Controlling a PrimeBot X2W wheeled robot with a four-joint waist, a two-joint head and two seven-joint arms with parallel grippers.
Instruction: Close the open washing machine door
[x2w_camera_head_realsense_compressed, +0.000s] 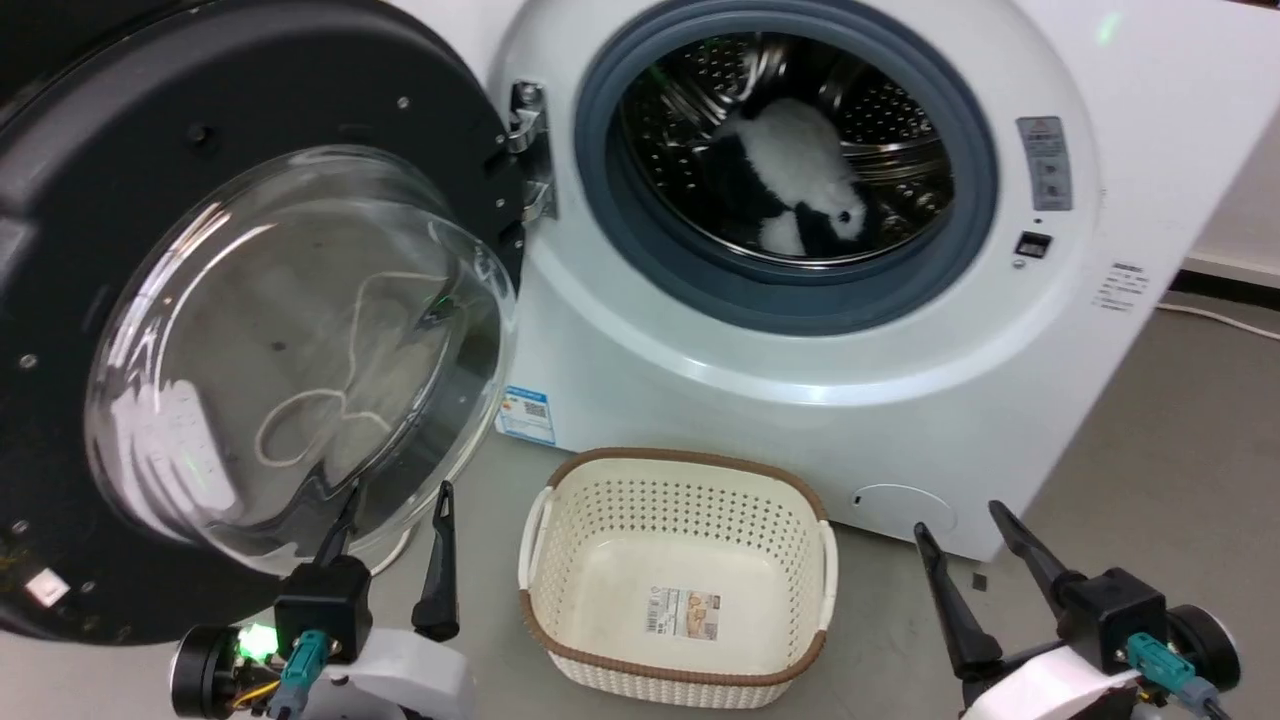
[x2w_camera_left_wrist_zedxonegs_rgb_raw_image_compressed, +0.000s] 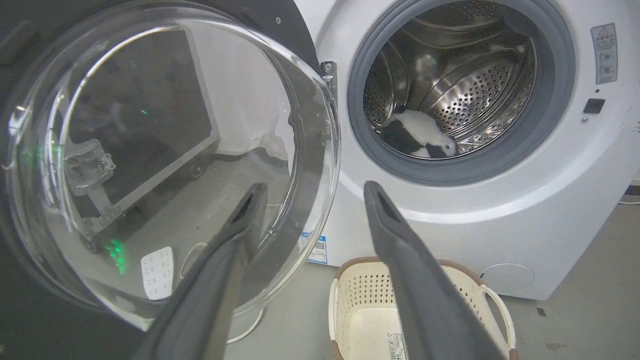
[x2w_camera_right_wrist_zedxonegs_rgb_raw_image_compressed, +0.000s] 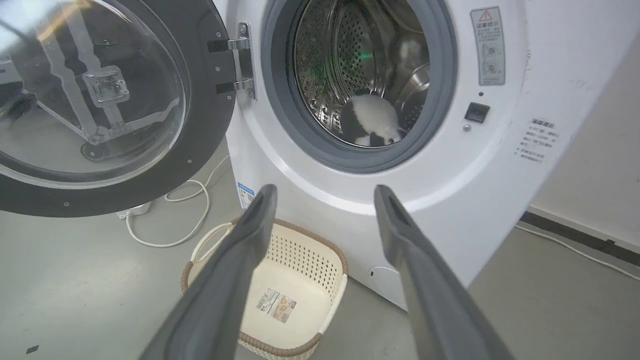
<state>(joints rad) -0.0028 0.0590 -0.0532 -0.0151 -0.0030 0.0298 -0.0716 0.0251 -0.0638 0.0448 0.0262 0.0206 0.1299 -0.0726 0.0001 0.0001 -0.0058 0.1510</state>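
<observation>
Grey concrete floor (x2w_camera_head_realsense_compressed: 1180, 450) runs under a white washing machine (x2w_camera_head_realsense_compressed: 800, 370) that stands at an angle, with a pale wall (x2w_camera_right_wrist_zedxonegs_rgb_raw_image_compressed: 600, 165) and a dark skirting strip beside it. The washing machine door (x2w_camera_head_realsense_compressed: 150, 130) – glossy black, with a bulging clear glass bowl at its centre – hangs wide open on the machine's left, held by a metal hinge (x2w_camera_head_realsense_compressed: 527, 120). Behind the grey rubber gasket (x2w_camera_head_realsense_compressed: 600, 200), a black and white plush toy (x2w_camera_head_realsense_compressed: 790, 180) lies in the perforated steel drum (x2w_camera_head_realsense_compressed: 890, 110).

A cream perforated basket (x2w_camera_head_realsense_compressed: 680, 480) with a brown rim sits on the floor in front of the machine, below a blue label (x2w_camera_head_realsense_compressed: 527, 412). A white cable (x2w_camera_right_wrist_zedxonegs_rgb_raw_image_compressed: 195, 220) loops across the floor under the door.

The left claw (x2w_camera_head_realsense_compressed: 398, 495) is spread apart and holds nothing – its tips point up at the lower edge of the glass bowl, and whether they touch it cannot be told. The right claw (x2w_camera_head_realsense_compressed: 957, 517) is also spread and empty, low at the right near the round flap (x2w_camera_head_realsense_compressed: 905, 505).
</observation>
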